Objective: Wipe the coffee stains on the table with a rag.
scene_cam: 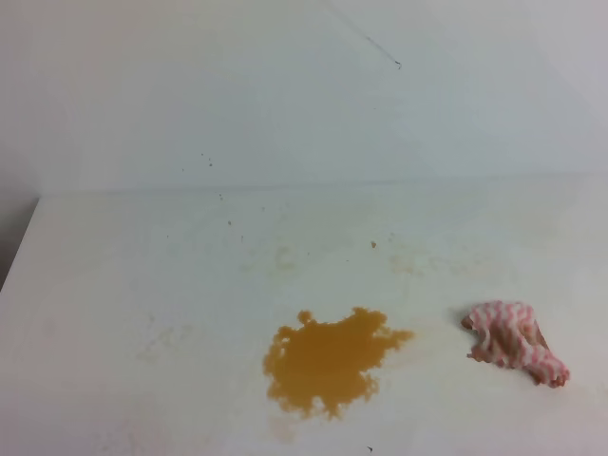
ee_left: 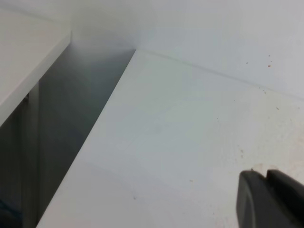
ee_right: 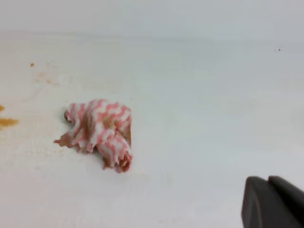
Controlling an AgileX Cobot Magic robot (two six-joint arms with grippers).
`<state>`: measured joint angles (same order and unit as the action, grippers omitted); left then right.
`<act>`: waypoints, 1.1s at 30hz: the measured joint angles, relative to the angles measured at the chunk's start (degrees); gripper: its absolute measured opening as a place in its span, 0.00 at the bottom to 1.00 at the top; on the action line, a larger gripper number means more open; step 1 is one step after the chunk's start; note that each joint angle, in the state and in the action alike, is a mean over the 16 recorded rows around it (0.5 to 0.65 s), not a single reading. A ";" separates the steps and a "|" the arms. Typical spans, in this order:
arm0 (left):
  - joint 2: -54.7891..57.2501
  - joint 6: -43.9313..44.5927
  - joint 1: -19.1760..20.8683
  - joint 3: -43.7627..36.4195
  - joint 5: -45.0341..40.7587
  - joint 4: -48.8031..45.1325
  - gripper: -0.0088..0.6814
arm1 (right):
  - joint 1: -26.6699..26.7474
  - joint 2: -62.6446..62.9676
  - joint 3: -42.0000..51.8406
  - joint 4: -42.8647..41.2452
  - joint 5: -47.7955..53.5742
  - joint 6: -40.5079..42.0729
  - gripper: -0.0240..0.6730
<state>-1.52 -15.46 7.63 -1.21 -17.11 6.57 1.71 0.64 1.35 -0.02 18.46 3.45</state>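
Observation:
An orange-brown blotch, the coffee stains (scene_cam: 328, 361), lies on the white table (scene_cam: 142, 266) near its front middle. The pink-and-white striped rag (scene_cam: 513, 342), bunched and brown-patched, lies to the right of it, a short gap apart. Neither gripper shows in the high view. In the right wrist view the rag (ee_right: 99, 130) lies left of centre, well away from my right gripper (ee_right: 268, 179), whose dark fingers are shut and empty at the lower right. A sliver of the stain (ee_right: 7, 122) shows at the left edge. My left gripper (ee_left: 266, 172) is shut and empty over bare table (ee_left: 180, 142).
A white wall (scene_cam: 285, 85) rises behind the table. Faint tan marks (scene_cam: 408, 261) and small dark specks dot the tabletop. In the left wrist view the table's left edge (ee_left: 95, 137) drops into a dark gap, with another white surface (ee_left: 23, 61) beyond it.

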 joint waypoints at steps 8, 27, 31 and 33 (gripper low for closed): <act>0.23 0.00 -0.01 0.11 0.06 0.00 0.01 | 0.00 0.00 0.18 -0.25 -8.11 0.00 0.03; 0.47 0.00 -0.02 0.22 -0.17 0.00 0.01 | 0.00 0.00 -3.35 -0.65 -32.44 -4.86 0.03; 0.70 0.00 -0.02 0.44 -0.17 0.00 0.01 | 0.00 0.00 -7.10 -0.82 -32.14 -6.50 0.03; 0.82 0.00 -0.03 0.55 -0.17 0.00 0.01 | 0.00 0.00 -9.38 -0.94 -30.71 -6.97 0.03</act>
<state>-0.70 -15.46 7.60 -0.66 -17.28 6.57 1.71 0.64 -8.03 -0.96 -12.25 -3.53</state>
